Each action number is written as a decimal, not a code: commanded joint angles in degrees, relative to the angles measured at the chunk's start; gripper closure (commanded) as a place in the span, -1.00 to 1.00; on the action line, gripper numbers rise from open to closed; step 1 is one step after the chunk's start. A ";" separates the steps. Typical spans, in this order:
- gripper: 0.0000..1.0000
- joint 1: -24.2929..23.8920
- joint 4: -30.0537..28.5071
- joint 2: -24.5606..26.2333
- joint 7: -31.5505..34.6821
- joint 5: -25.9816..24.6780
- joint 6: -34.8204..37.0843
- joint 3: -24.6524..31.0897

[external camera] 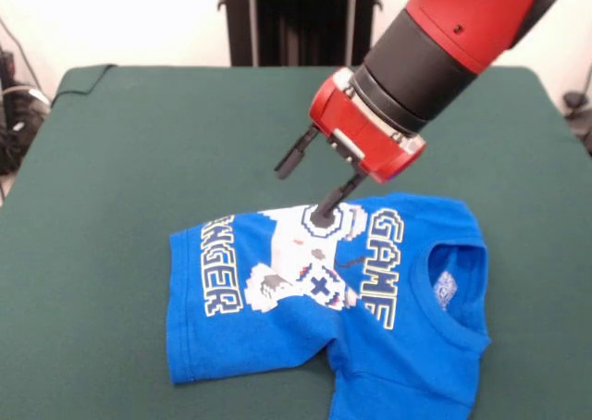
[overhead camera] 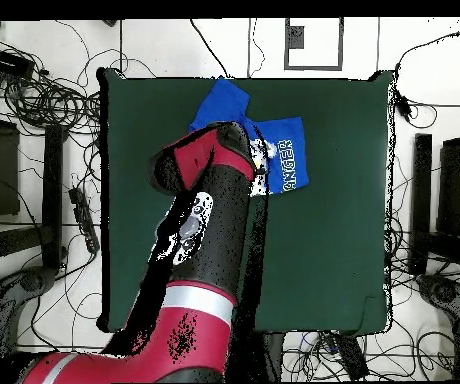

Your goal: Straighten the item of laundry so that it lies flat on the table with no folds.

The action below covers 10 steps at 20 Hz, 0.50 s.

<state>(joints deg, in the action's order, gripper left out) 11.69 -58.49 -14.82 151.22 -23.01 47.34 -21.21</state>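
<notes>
Blue T-shirt [external camera: 324, 300] rumpled beneath parted jaws [external camera: 305, 191].

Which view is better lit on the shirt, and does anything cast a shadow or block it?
Front view: even, soft light on the T-shirt; only a faint shadow under the tool, and the print reads clearly. Overhead view: the arm covers part of the shirt; the green table looks evenly lit with no glare.
</notes>
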 commanded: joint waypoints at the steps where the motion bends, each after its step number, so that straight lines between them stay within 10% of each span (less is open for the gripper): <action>1: -1.00 0.01 -7.24 -2.27 27.17 6.71 -13.21 -0.80; 10: -1.00 1.00 -6.82 0.55 26.75 10.25 -15.83 -3.24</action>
<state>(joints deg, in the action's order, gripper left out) 11.59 -59.71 -16.30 158.09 -18.04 35.29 -24.97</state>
